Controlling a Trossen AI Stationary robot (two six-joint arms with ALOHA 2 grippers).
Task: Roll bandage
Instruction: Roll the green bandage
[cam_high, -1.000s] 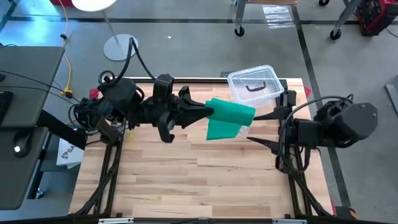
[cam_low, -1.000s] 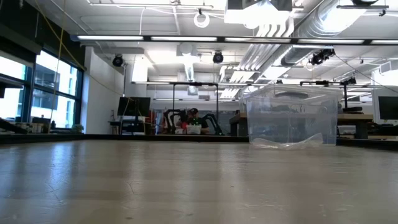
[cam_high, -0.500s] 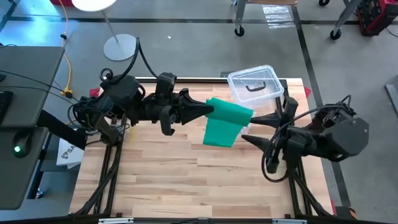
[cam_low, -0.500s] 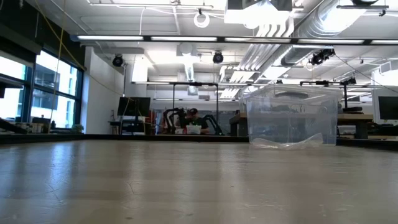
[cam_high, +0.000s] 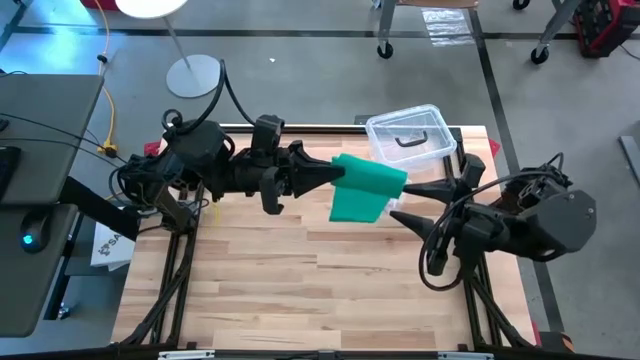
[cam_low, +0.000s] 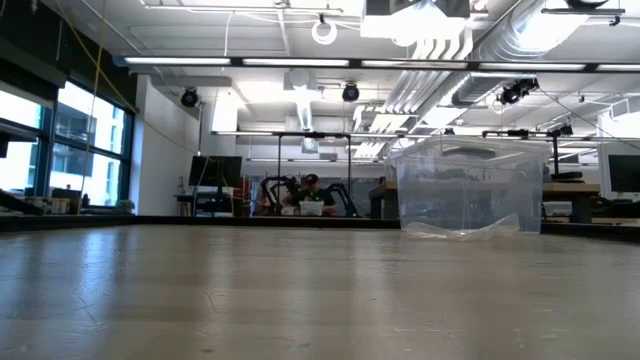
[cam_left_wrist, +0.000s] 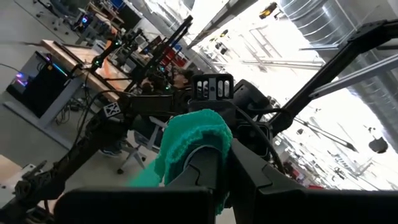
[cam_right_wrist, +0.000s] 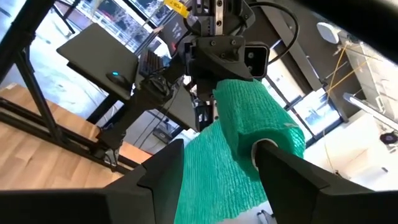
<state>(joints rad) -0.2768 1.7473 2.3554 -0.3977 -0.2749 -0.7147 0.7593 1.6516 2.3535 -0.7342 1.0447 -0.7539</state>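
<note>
High view: clear box (cam_high: 408, 134) beside bandage (cam_high: 362, 188).

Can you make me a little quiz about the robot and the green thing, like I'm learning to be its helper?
1. True or false: the green bandage is lying flat on the table.
2. Which gripper is shut on the bandage? A) left gripper B) right gripper
3. Fill in: the clear plastic ___ sits at the far edge of the table.

Key: 1 false, it is held up in the air. 2 A; the right gripper's fingers are open beside it. 3 box.
</note>
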